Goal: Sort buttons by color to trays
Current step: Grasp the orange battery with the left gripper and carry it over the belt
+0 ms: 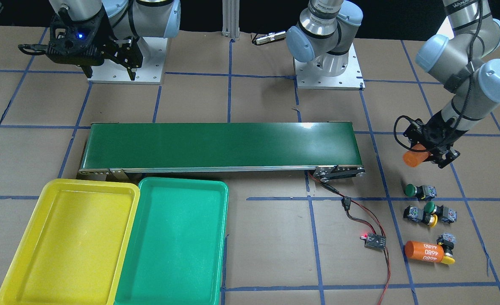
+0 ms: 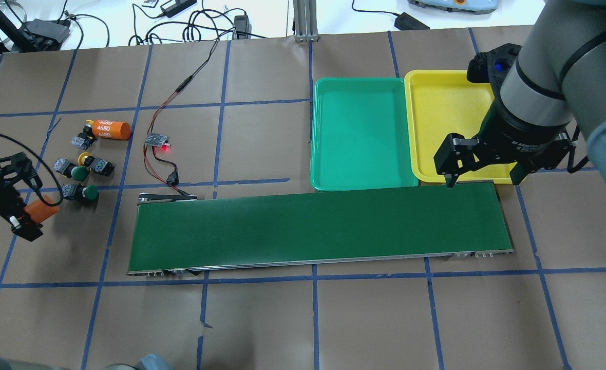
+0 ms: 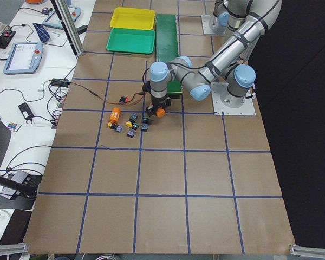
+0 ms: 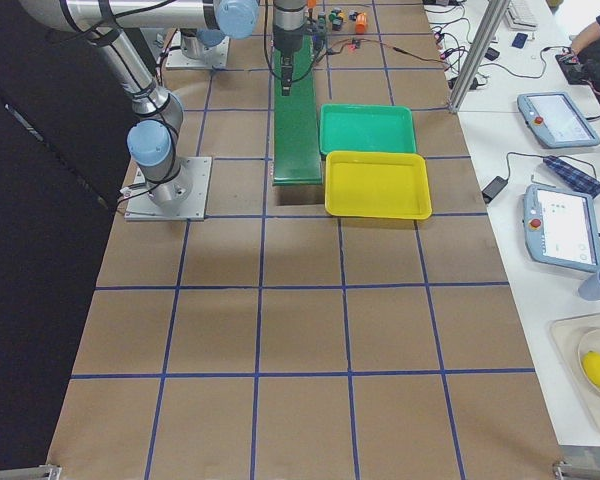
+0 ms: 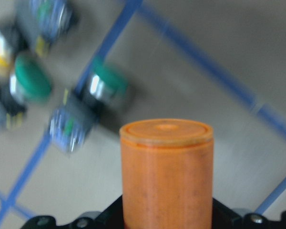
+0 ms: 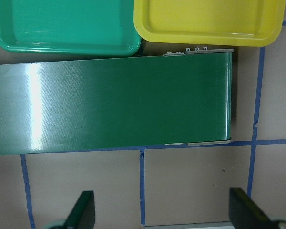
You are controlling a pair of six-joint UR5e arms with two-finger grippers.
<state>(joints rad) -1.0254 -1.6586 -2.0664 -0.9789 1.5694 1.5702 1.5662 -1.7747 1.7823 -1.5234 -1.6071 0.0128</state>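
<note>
Green button (image 1: 419,191) outside left gripper (image 1: 424,156)

Dark-green belt (image 1: 220,144), yellow tray (image 1: 76,237), green tray (image 1: 173,237), orange cylinder (image 1: 415,157)

Green tray (image 6: 66,24) and yellow tray (image 6: 209,19), seemingly touching, border the conveyor belt (image 6: 109,102).

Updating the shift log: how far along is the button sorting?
Done: nothing; the yellow tray and green tray are empty. In hand: the left end effector grips an orange cylinder, not a button. Left: four buttons lie on the table past the conveyor's end. The right end effector hangs open.
</note>
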